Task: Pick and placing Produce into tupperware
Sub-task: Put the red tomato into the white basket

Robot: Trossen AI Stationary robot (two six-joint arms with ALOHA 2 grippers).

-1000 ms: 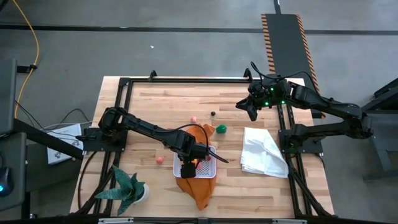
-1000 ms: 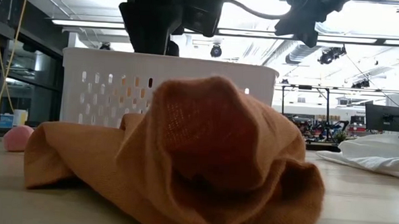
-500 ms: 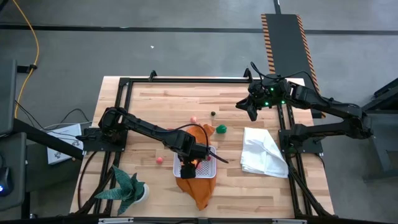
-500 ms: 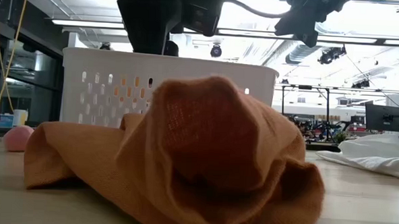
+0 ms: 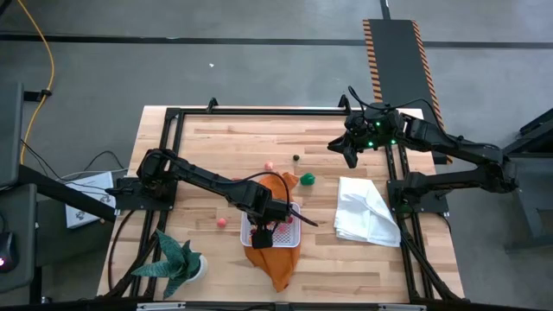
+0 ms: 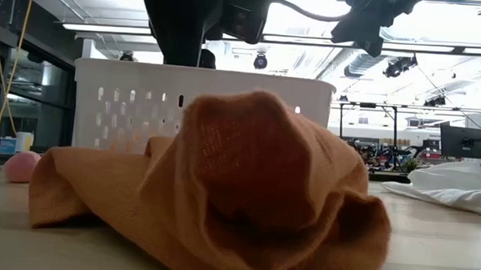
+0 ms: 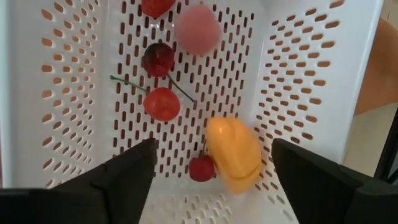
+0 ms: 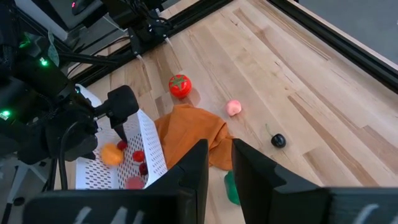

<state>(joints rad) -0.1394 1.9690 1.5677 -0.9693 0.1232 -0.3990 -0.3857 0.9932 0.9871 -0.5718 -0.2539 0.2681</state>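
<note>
Left tool [image 5: 262, 238] hovering low over the white tupperware [image 5: 292, 238], fingers [image 7: 124, 174] spread wide with nothing between them. Compared with a second ago: hardly shifted, and the orange glow behind the container's wall holes in the low view now gone. Inside the tupperware: an orange piece [image 7: 233, 154] apparently mid-fall just beyond the fingers, two red pieces [image 7: 162, 104], a dark one with a stem [image 7: 158, 58], a pink one [image 7: 197, 28], another red one cut off at the frame edge. Container sitting on the orange cloth [image 5: 275, 266], near the bench's [image 5: 216, 147] near edge.

Loose produce farther off: pink piece [image 5: 222, 222] just left of the container, another pink piece [image 5: 270, 166], small dark piece [image 5: 295, 159], green piece [image 5: 307, 180], red tomato-like piece [image 8: 180, 86].

Right tool [image 5: 350, 155] parked above the far right corner, fingers close together with a narrow gap, holding nothing. White cloth [image 5: 366, 210] on the right side, potted plant [image 5: 179, 262] at the near left corner; bare wood along the far side.
</note>
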